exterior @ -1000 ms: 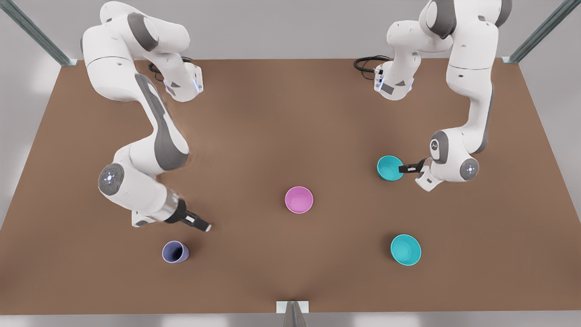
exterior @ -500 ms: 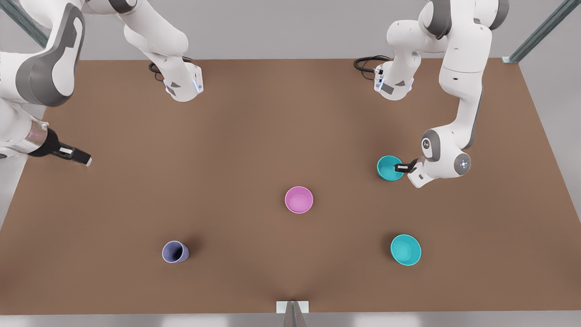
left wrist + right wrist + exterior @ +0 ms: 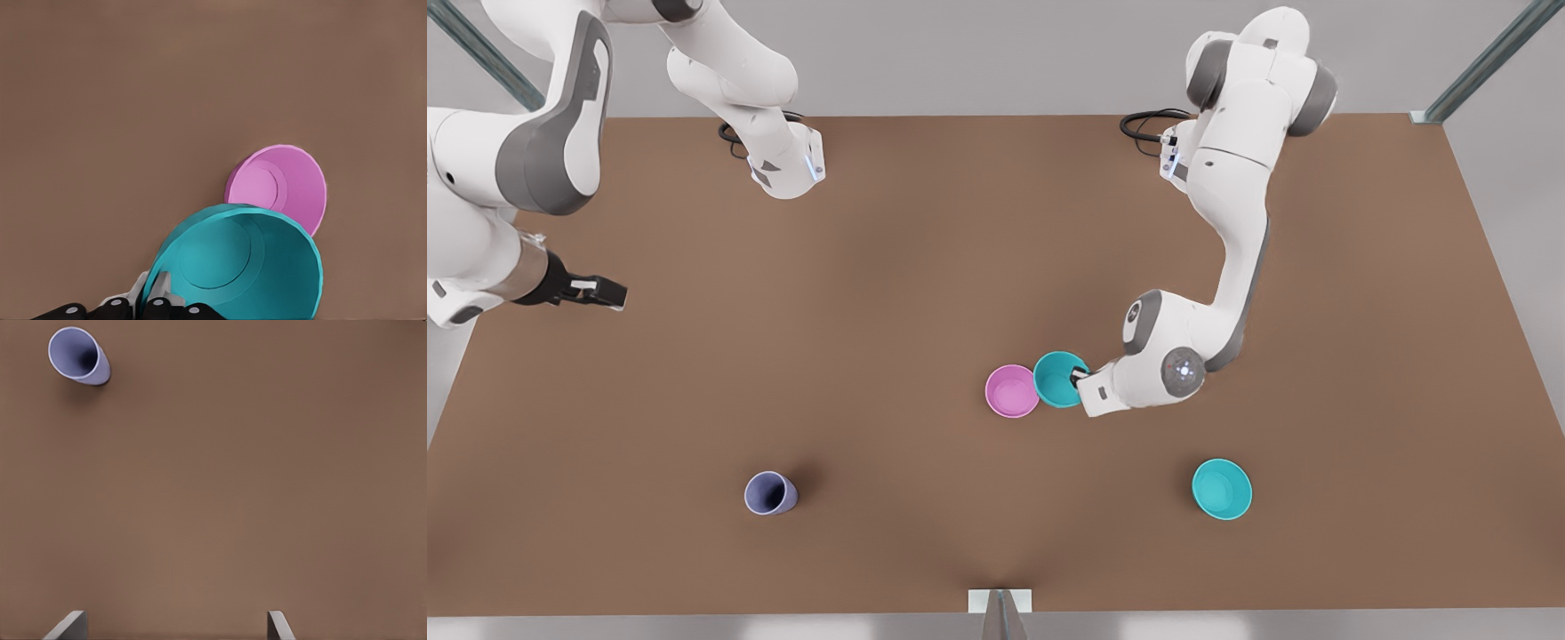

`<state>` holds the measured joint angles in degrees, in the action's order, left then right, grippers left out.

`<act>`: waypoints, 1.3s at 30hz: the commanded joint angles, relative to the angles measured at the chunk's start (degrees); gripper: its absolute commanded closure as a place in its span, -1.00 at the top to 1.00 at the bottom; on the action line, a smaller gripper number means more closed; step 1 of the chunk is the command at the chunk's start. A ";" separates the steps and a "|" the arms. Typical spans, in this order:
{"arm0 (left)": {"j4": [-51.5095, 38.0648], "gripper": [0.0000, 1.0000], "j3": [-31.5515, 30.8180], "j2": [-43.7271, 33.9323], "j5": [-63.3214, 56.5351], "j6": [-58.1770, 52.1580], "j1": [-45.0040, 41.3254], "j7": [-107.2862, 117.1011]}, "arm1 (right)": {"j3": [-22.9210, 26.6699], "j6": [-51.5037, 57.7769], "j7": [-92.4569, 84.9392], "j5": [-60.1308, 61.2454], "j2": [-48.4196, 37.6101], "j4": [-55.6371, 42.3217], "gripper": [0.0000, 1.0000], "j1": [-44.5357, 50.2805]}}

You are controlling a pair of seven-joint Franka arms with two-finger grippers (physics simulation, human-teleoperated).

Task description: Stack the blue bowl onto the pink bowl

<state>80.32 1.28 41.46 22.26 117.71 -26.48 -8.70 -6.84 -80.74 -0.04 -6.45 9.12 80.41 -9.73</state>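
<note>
Brown desk [image 3: 925, 267] beneath two arms. Left pincer [image 3: 1080, 378], closed on the rim of the blue bowl [image 3: 1059, 380], carries it just beside the pink bowl [image 3: 1012, 391], on the front view's right; the left wrist view shows their outlines overlapping slightly. Grasp and most of the transfer appear done; centring, lowering and release remain. Right pincer [image 3: 605, 293], fingers apart and empty, waits over the desk near its side edge at the front view's left.
</note>
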 commanded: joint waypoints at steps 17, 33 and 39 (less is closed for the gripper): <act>-6.23 -0.57 -1.37 6.09 0.68 -3.89 -3.41 40.86 | -0.10 -1.18 -9.02 0.73 1.51 0.18 1.00 -1.78; -6.41 1.00 -1.64 3.64 -0.72 -8.52 -3.49 41.57 | -0.19 -1.18 -8.93 0.73 1.60 0.10 1.00 -1.78; -12.46 1.00 17.53 -21.25 -18.92 -51.69 -1.31 12.30 | -0.19 -1.09 -8.93 0.73 1.60 0.10 1.00 -1.78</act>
<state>69.20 14.46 21.01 9.97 87.24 -24.86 20.49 -7.02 -81.88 -7.98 -5.74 10.79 80.53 -11.52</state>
